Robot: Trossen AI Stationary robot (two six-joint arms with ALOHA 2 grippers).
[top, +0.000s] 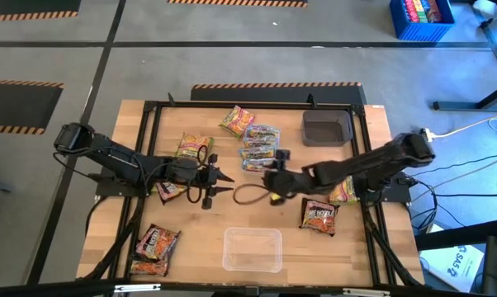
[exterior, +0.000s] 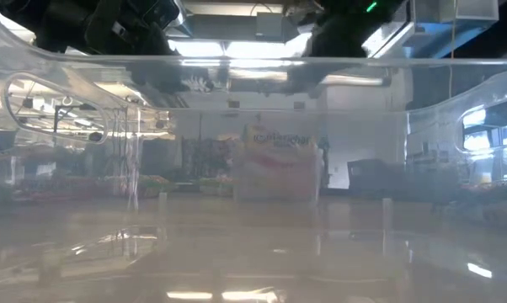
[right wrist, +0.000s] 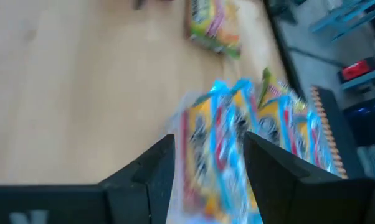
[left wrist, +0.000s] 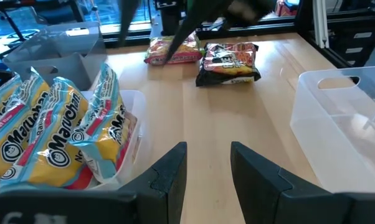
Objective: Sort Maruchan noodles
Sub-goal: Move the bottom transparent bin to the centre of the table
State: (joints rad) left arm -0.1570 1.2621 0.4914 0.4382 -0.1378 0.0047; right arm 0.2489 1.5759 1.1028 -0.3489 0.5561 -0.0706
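Observation:
Several blue-orange Maruchan noodles point(top: 259, 147) lie stacked in a clear tub point(left wrist: 128, 102) at the table's middle far part; they also show as the packets point(left wrist: 47, 134) in the left wrist view. My right gripper point(right wrist: 209, 165) hangs open just above and beside this stack point(right wrist: 237, 143), with nothing between its fingers. My left gripper point(left wrist: 207, 171) stands open over bare wood at the table's middle point(top: 226, 176), holding nothing. Maroon packets point(top: 319, 216) point(top: 155, 243) and yellow-green packets point(top: 236, 120) point(top: 193, 147) lie flat on the table.
A dark grey tray point(top: 327, 128) stands at the far right. An empty clear tub point(top: 253, 249) sits near the front edge and fills the low view point(exterior: 253, 67). One maroon packet point(left wrist: 228, 62) and one yellow-green packet point(left wrist: 172, 51) lie beyond my left gripper.

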